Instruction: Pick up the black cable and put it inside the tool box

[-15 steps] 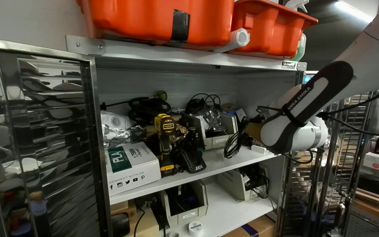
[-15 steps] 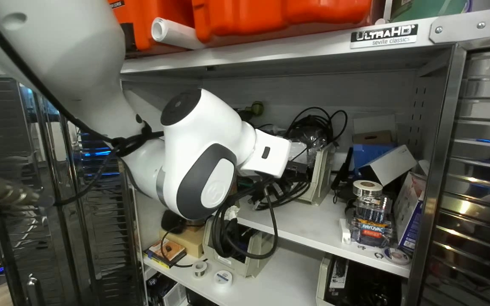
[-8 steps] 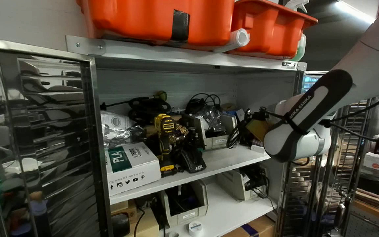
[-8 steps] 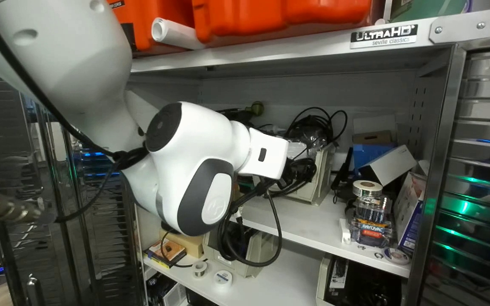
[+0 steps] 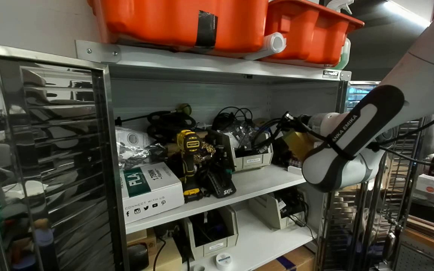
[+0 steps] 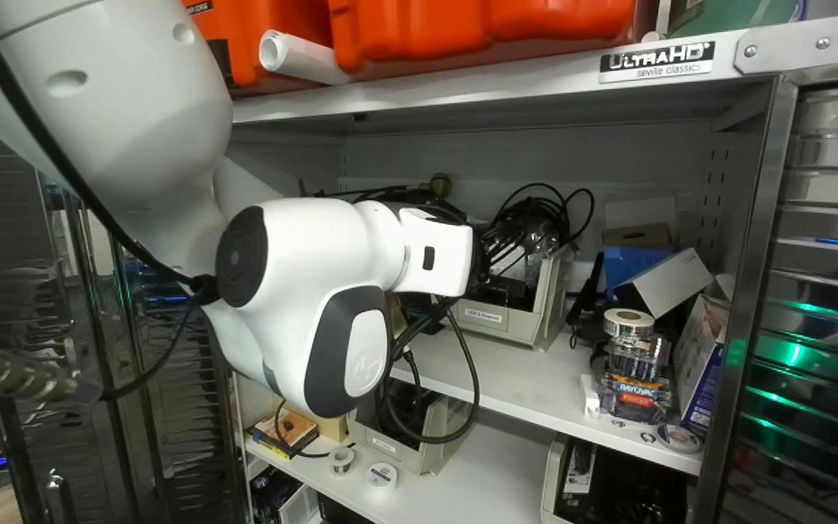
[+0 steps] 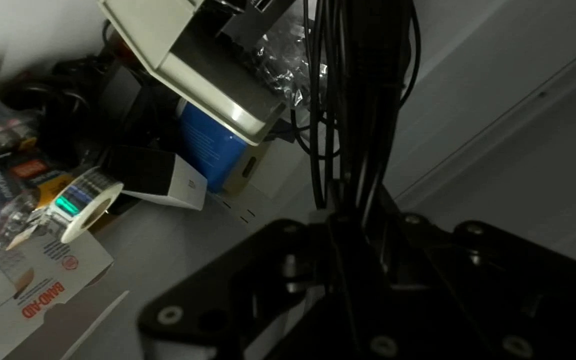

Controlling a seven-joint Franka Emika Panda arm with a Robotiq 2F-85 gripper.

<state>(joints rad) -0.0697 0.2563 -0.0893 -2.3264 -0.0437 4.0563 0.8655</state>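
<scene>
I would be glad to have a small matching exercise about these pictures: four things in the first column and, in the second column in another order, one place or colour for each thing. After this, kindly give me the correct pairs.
Column one
1. black cable
2. drill
3. orange tubs
4. PLA box

Column two
A. on top of the cabinet
B. white and green
C. between the fingers
D. yellow and black

Right pairs: 1-C, 2-D, 3-A, 4-B
</scene>
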